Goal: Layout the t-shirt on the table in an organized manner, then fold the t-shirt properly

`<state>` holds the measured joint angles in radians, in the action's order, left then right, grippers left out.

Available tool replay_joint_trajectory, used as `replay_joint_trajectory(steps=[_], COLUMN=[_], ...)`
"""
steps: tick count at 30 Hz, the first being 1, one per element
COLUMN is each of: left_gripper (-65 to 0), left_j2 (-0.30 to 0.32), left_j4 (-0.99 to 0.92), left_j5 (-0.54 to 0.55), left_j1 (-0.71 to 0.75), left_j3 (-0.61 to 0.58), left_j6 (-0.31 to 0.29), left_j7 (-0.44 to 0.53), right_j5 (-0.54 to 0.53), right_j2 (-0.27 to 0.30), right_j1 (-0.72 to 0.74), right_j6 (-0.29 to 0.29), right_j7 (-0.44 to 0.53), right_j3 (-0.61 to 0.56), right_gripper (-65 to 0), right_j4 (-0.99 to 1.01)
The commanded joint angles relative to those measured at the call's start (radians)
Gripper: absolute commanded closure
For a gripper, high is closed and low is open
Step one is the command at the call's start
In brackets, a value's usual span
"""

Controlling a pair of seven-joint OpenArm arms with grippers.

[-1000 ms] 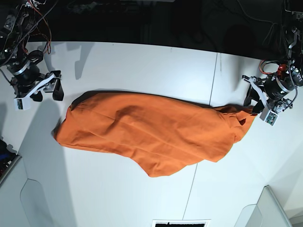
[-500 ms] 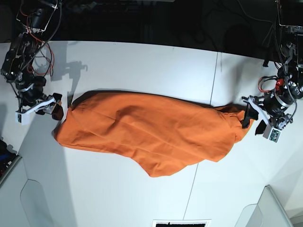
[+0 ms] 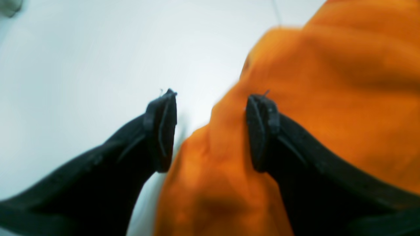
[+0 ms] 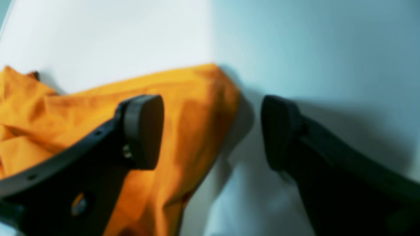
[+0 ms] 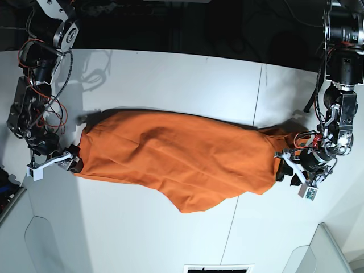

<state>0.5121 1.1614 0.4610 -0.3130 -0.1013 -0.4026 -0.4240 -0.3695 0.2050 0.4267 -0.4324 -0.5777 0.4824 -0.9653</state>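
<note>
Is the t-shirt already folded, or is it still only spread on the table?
Not folded. The t-shirt lies as one long, rumpled mass across the table, with uneven edges and no straight fold line.

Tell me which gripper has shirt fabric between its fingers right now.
Both, in the wrist views: an edge of the t-shirt runs up between the left gripper's open fingers. In the right gripper, the cloth also shows in much of the gap, with bare table only toward the right finger.

blur: both wrist views | hidden: t-shirt [image 5: 182,159] label, sleeves
</note>
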Motion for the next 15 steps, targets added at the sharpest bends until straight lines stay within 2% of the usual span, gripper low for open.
replay_joint_trajectory(steps=[1, 4, 6, 8, 11, 13, 15], left_gripper=[-36.1, -36.0, -34.1, -23.9, 0.0, 0.0, 0.0], left_j2=[0.001, -0.043, -0.068, -0.089, -0.105, -0.102, -0.080], left_j4=[-0.024, -0.124, -0.162, -0.177, -0.178, -0.176, -0.164], left_j5=[0.013, -0.003, -0.037, -0.079, -0.138, -0.151, -0.145], left_j1=[-0.055, -0.122, -0.142, -0.145, -0.145, -0.156, -0.171], left_j3=[-0.008, -0.051, -0.081, -0.115, -0.161, -0.169, -0.163], left_j6=[0.002, 0.002, 0.002, 0.001, 0.002, 0.003, 0.029], left_j7=[0.024, 0.025, 0.032, 0.036, 0.031, 0.020, -0.005], right_j5=[-0.004, 0.003, 0.023, 0.040, 0.077, 0.105, 0.118], right_j2=[0.007, -0.006, -0.014, -0.018, -0.017, -0.016, -0.005], right_j1=[0.030, 0.029, 0.029, 0.030, 0.039, 0.049, 0.056], right_j6=[-0.006, -0.007, -0.008, -0.008, -0.010, -0.013, -0.018], right_j7=[0.002, -0.002, -0.013, -0.024, -0.011, 0.006, 0.010], right_j3=[-0.020, -0.097, -0.155, -0.210, -0.258, -0.263, -0.262], right_gripper=[-44.9, -43.7, -36.2, -26.2, -14.4, -1.0, 0.0], right_j4=[0.004, 0.032, 0.041, 0.041, 0.038, 0.026, -0.010])
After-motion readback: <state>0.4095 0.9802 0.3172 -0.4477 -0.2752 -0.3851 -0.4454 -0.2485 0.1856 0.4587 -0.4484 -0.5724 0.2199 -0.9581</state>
